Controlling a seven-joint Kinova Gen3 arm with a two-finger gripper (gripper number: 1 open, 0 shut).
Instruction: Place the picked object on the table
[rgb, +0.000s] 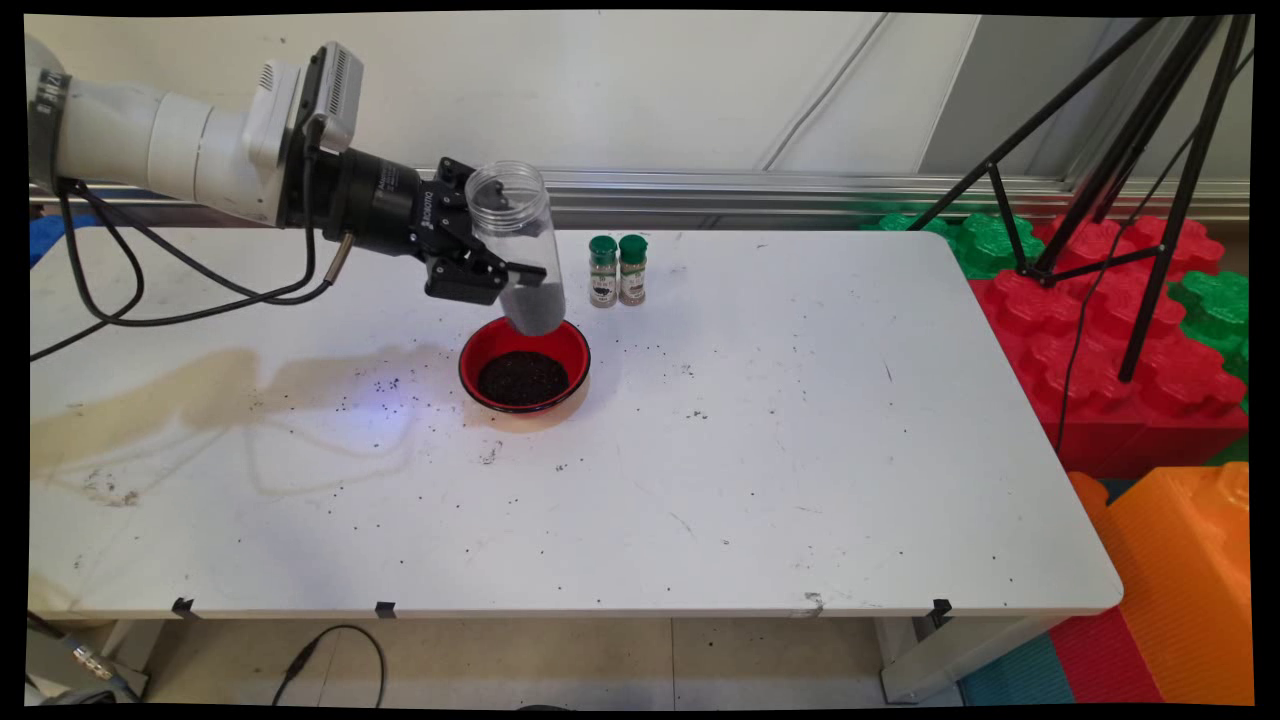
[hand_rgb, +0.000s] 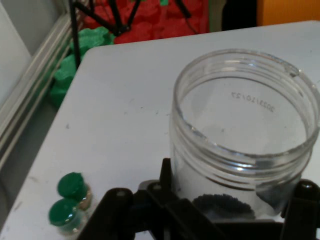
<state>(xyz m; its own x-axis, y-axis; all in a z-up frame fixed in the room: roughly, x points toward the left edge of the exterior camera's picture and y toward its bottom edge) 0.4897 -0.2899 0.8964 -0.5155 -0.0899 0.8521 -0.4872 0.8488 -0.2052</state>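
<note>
A clear plastic jar (rgb: 522, 250), open at the top and with dark grains at its bottom, is held by the hand (rgb: 487, 262) just above a red bowl (rgb: 524, 365) of dark grains on the counter (rgb: 800, 450). Two green-capped spice bottles (rgb: 617, 270) are seen beside it.

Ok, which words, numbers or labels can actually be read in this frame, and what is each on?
"ROBOTIQ": on the black two-finger gripper, upside down.
Date stamp on the clear plastic jar: seen mirrored through the wall, roughly "2023/10/27", uncertain.
Labels on the two green-capped spice bottles: too small to read.
</note>
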